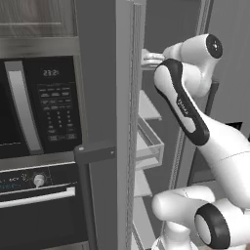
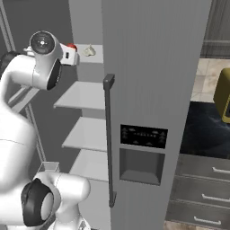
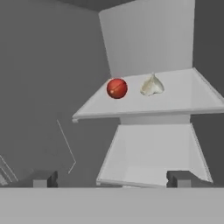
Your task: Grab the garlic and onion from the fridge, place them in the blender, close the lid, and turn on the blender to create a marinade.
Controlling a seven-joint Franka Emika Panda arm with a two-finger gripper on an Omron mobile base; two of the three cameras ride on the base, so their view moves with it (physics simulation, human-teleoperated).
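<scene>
The fridge (image 2: 152, 67) stands with its left door (image 1: 100, 97) swung open and my arm reaching inside. On the top white shelf (image 3: 183, 103) lie a round red onion (image 3: 117, 88) and, just to its right, a pale garlic bulb (image 3: 152, 85). The garlic (image 2: 88, 50) also shows past my hand, with the onion (image 2: 71, 46) half hidden behind it. My gripper (image 3: 111, 178) is open, its fingertips (image 3: 43, 178) wide apart, some way short of the shelf and below it, holding nothing. The blender and the lid are out of view.
A black microwave (image 1: 44, 102) and oven (image 1: 39, 195) sit left of the open door. Clear door bins (image 1: 149, 146) line the door beside my arm. Lower white shelves (image 2: 90, 132) lie beneath. The right fridge door with its dark bar handle (image 2: 108, 139) is closed; drawers (image 2: 202, 179) stand beyond.
</scene>
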